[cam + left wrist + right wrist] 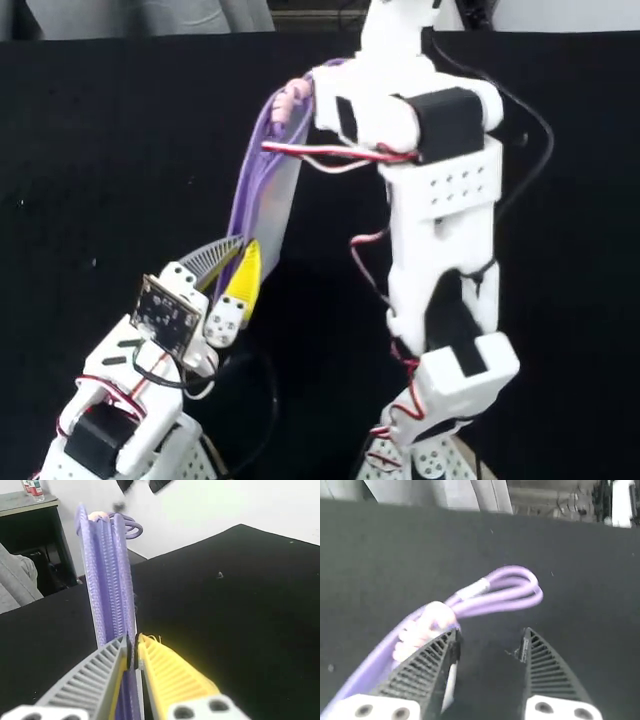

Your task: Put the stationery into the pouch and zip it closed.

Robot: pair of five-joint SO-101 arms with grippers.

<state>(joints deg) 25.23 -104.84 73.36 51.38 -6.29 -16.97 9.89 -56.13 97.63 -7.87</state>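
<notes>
A purple pouch (pixel 265 190) stretches in a long strip from my left gripper up toward the right arm. My left gripper (pixel 245 243), with one grey and one yellow finger, is shut on the pouch's near edge (pixel 107 580) beside the zipper teeth. At the far end sit a pink charm (pixel 425 622) and a purple cord loop (pixel 510 587). My right gripper (pixel 490 632) is open with nothing between its fingers. The charm lies against the outer side of one finger (pixel 427 665); whether it touches I cannot tell.
A black cloth covers the table (pixel 560 300). The white right arm (pixel 440 200) rises over the middle and hides the table behind it. Red and white cables (pixel 330 155) run across the pouch's top end. A dark cabinet (pixel 30 540) stands beyond the table.
</notes>
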